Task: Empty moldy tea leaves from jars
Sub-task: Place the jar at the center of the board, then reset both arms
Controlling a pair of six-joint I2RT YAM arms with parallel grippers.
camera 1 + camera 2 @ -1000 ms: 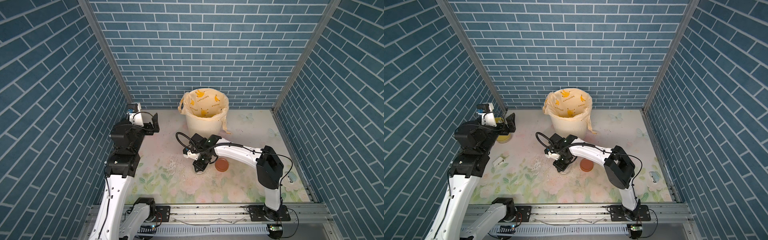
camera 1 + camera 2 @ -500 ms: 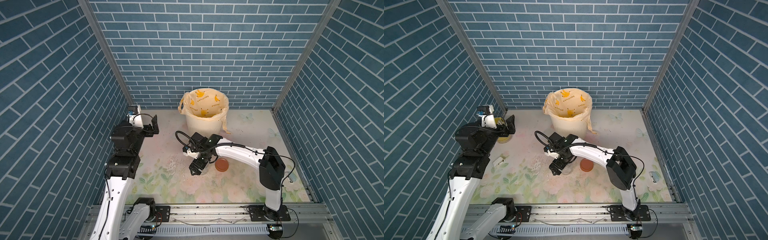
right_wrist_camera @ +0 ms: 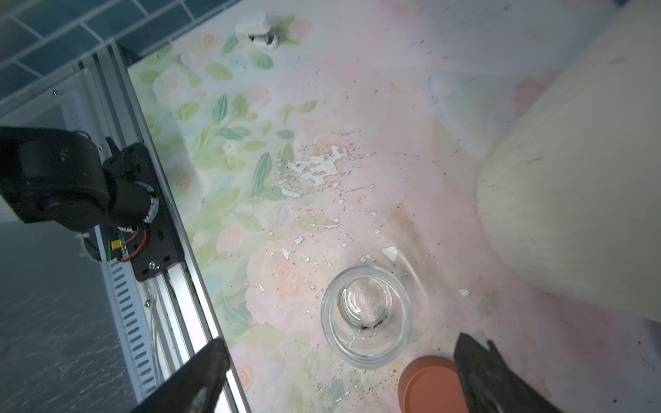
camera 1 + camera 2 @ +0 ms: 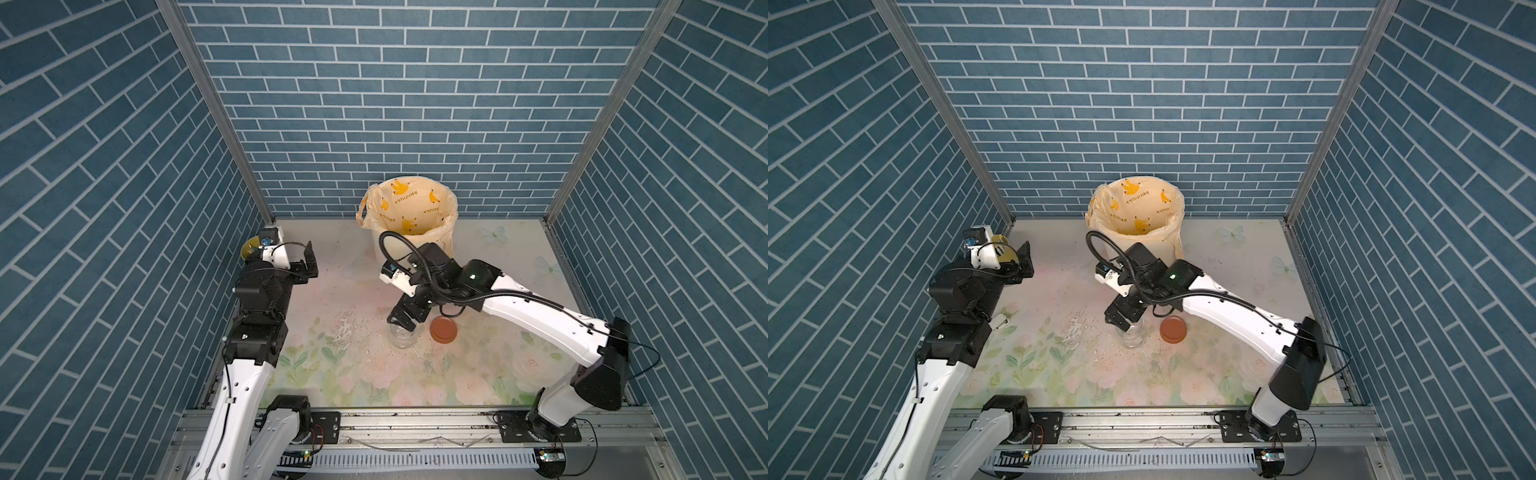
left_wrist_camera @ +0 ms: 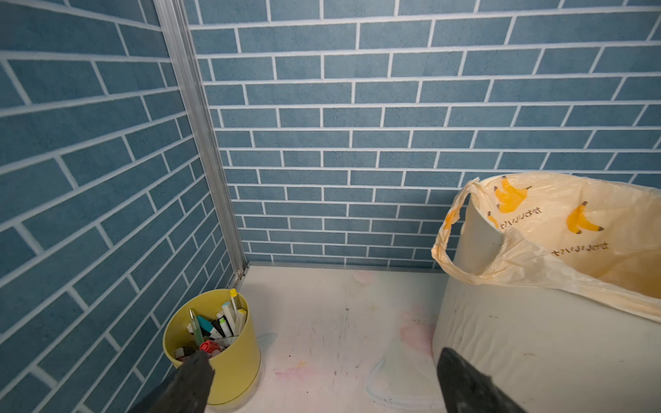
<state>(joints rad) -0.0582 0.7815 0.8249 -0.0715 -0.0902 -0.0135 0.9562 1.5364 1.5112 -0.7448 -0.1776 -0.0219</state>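
The small round jar of clear glass [image 3: 366,318] stands open on the floral table [image 4: 415,386], just beside its flat reddish-brown lid [image 4: 443,330], with few dark leaf crumbs [image 3: 372,323] inside. The right gripper [image 3: 339,339] hangs above it, jaws wide apart, empty. The left gripper [image 5: 323,361] is spread wide and empty too.

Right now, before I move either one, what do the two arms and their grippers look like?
The left arm and right arm match: glossy white link shells with black joint housings. The left gripper and right gripper are black, two-fingered, each behind a white wrist module. A black ribbed hose loops over the right wrist; small green lights glow on its joints.
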